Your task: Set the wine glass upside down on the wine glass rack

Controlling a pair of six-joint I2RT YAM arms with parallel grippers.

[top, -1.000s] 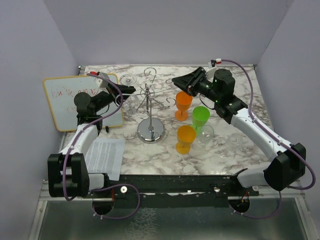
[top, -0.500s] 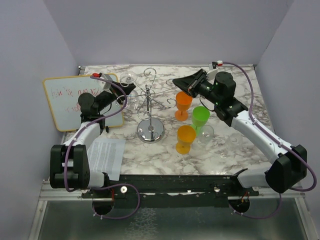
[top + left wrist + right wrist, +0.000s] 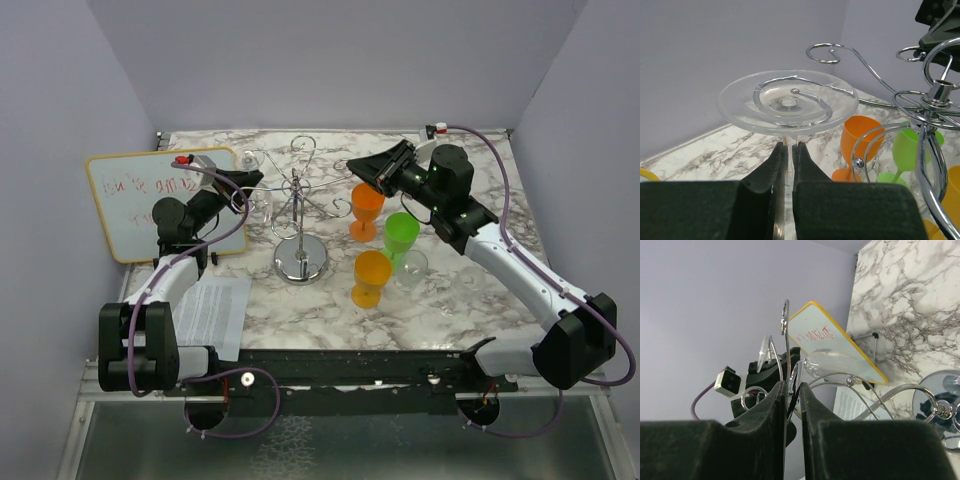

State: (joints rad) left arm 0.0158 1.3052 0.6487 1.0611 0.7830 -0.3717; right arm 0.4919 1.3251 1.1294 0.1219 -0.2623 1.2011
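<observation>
Jaws on the left gripper are pinched tight on the upside-down glass stem, foot up right beside a rack arm, ready to hook on I'd guess, while the right gripper nips a rack wire, probably steadying it.

**Robot lab test booth**

A marble-patterned tabletop is enclosed by plain lavender walls. A left arm and a right arm are bolted to a black rail, with purple cables attached. A wine glass rack and a whiteboard are set out.
</observation>
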